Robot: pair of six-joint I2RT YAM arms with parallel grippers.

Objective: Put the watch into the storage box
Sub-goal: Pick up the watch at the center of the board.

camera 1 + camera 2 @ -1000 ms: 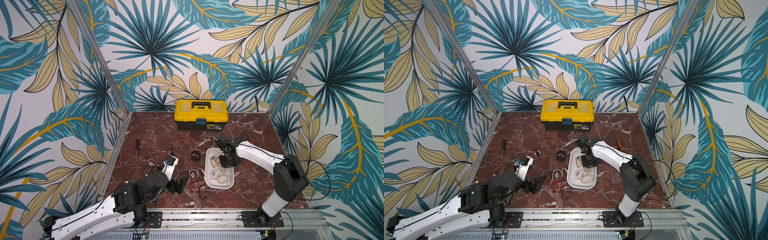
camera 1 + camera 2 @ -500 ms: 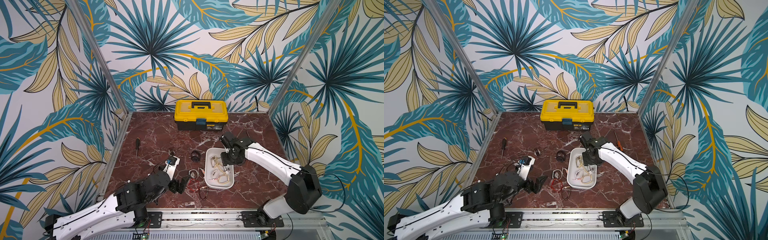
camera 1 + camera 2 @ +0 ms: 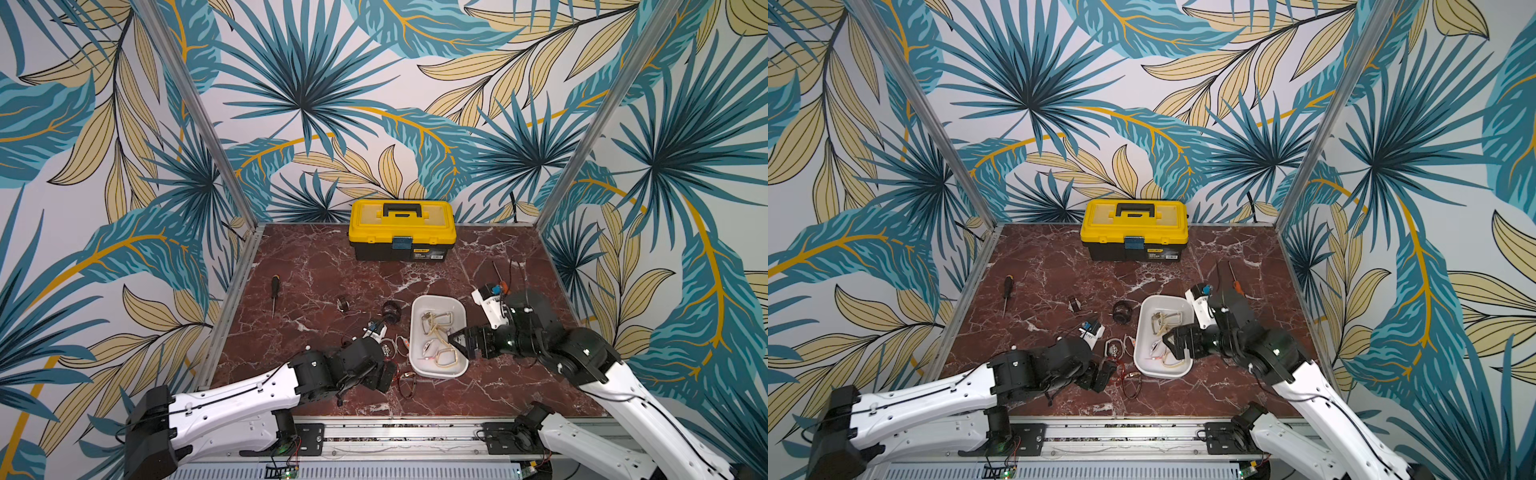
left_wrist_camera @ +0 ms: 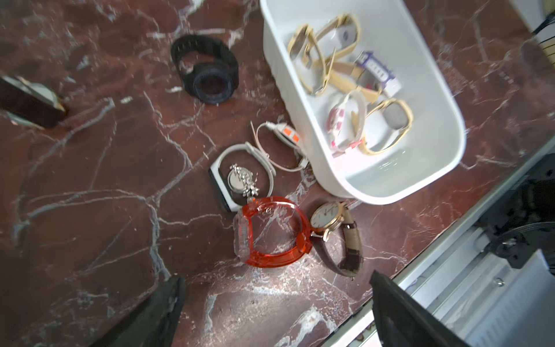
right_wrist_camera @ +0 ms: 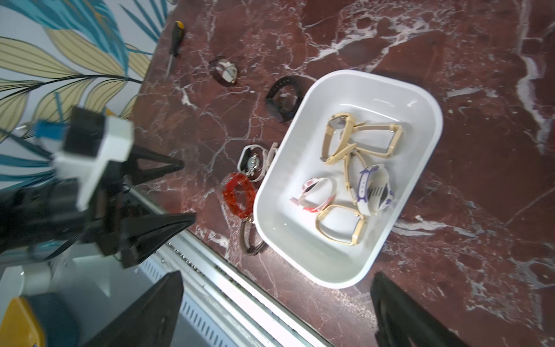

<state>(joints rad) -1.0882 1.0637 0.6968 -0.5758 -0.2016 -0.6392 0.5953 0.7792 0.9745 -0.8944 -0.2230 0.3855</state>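
The white storage box (image 3: 417, 316) (image 3: 1142, 328) sits right of centre on the marble, with several watches inside, among them a purple-and-white one (image 5: 375, 186). Left of the box lie more watches: a red translucent one (image 4: 270, 231), a brown-strapped one (image 4: 327, 217), a white-banded one (image 4: 240, 168) and a black one (image 4: 210, 72). My right gripper (image 3: 459, 343) (image 5: 277, 275) is open and empty over the box's right near side. My left gripper (image 3: 392, 374) (image 4: 276, 278) is open and empty just short of the red watch.
A yellow-lidded toolbox (image 3: 402, 228) stands at the back wall. A black-handled screwdriver (image 3: 274, 291) lies far left, an orange-handled one (image 3: 1235, 284) beyond the right arm. A dark brown watch (image 5: 225, 70) lies apart at left. The metal rail (image 3: 395, 428) borders the front.
My right gripper has opened and drawn back from the box's far part toward its near right side, the arm swinging low. The left arm has moved right, toward the red watch.
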